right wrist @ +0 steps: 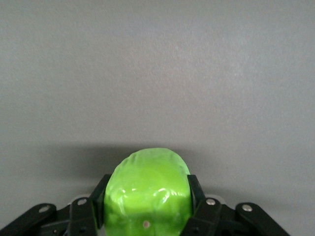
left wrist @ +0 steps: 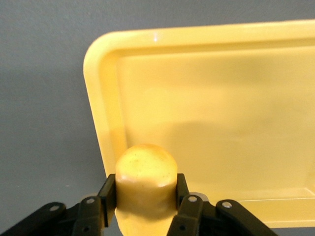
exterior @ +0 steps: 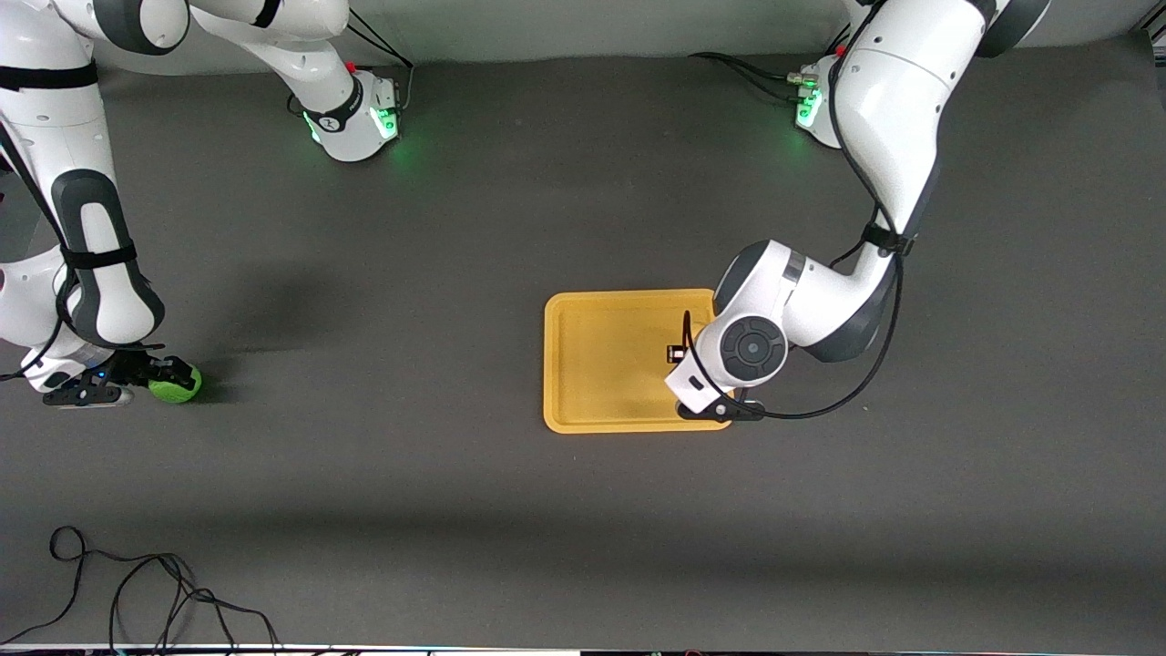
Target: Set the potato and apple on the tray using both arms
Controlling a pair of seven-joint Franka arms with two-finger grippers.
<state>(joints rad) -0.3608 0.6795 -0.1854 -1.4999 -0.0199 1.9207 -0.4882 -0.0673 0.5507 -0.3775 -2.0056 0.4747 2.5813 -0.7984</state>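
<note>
Holding the potato (left wrist: 146, 179), the left end effector (left wrist: 145, 199) hangs over the tray (exterior: 601, 364), near its corner; an early release risks a roll onto the rim. Potato's long axis runs along the fingers. Right end effector (right wrist: 146, 201) grips the apple (exterior: 175, 383) at the surface's right-arm end, well apart from the tray.
</note>
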